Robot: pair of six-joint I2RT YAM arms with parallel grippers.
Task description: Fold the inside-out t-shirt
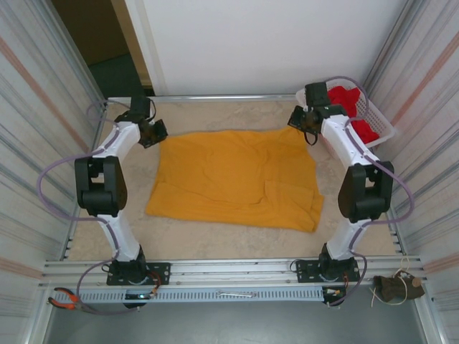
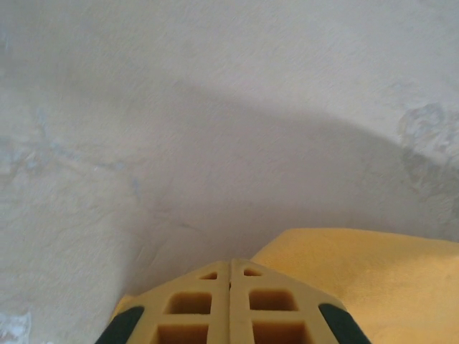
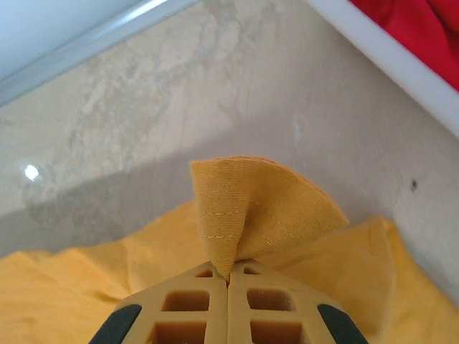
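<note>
Inside-out t-shirt (image 1: 237, 179) spread flat mid-table (image 1: 215, 247), rumple at near-right corner. Right gripper (image 3: 228, 271) clamped on far-right hem corner, cloth fanning up from closed tips. Left gripper (image 2: 230, 264) at far-left corner, fingers pressed together, yellow cloth beneath; whether cloth is caught, cannot tell. Step, by my read: bring far edge over toward near edge. To do it well: confirm left pinch first, lift both corners level, travel in step, edge taut, clear of basket (image 1: 384, 129) holding red garment (image 1: 346, 97).
</note>
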